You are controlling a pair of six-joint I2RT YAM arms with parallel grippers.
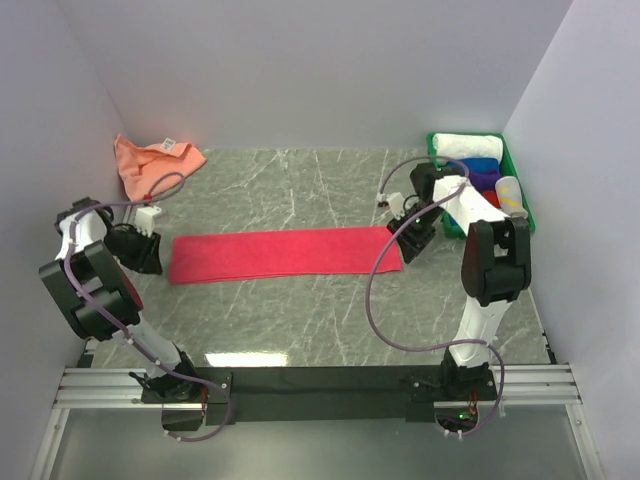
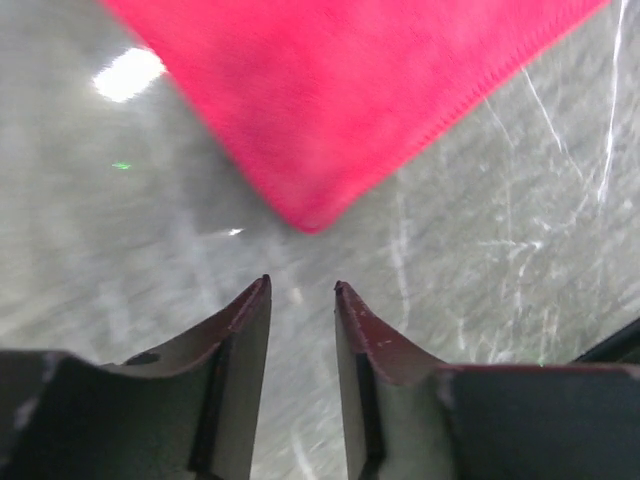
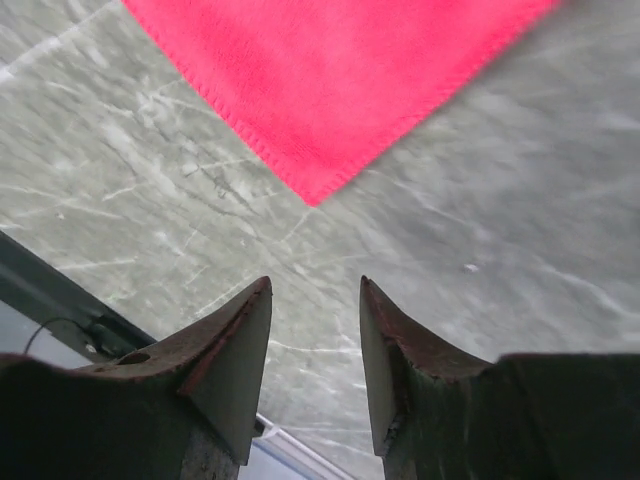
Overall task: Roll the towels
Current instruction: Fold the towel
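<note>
Towels are the business here, and the one to be rolled is the crimson towel (image 1: 285,253), lying flat as a long strip on the grey marbled desk (image 1: 330,320), about midway between its near and far edges. Its long axis runs left to right, with one short end toward each arm.

At the far right corner a green tray (image 1: 432,143) holds finished rolls: white (image 1: 467,146), blue (image 1: 480,165) and purple (image 1: 485,181), with a pale yellow one (image 1: 511,195) at its near end. At the far left a salmon orange towel (image 1: 150,162) sits crumpled against the wall, well apart from the strip.

The left claw (image 1: 140,250) hangs just beside the strip's left end, and the right claw (image 1: 410,240) just beside its right end. Each wrist view shows a moderate gap between the jaws and nothing in them: from the left claw (image 2: 302,285) a corner of crimson cloth (image 2: 340,90) lies ahead of the tips with bare desk between, and the right claw (image 3: 315,282) sees its own corner (image 3: 340,70) the same way.

Each arm looks equally near its own end, so a roll along the long axis could probably start from either side. The cloth seems thin and limp, and a short edge would need lifting before it can curl over.
</note>
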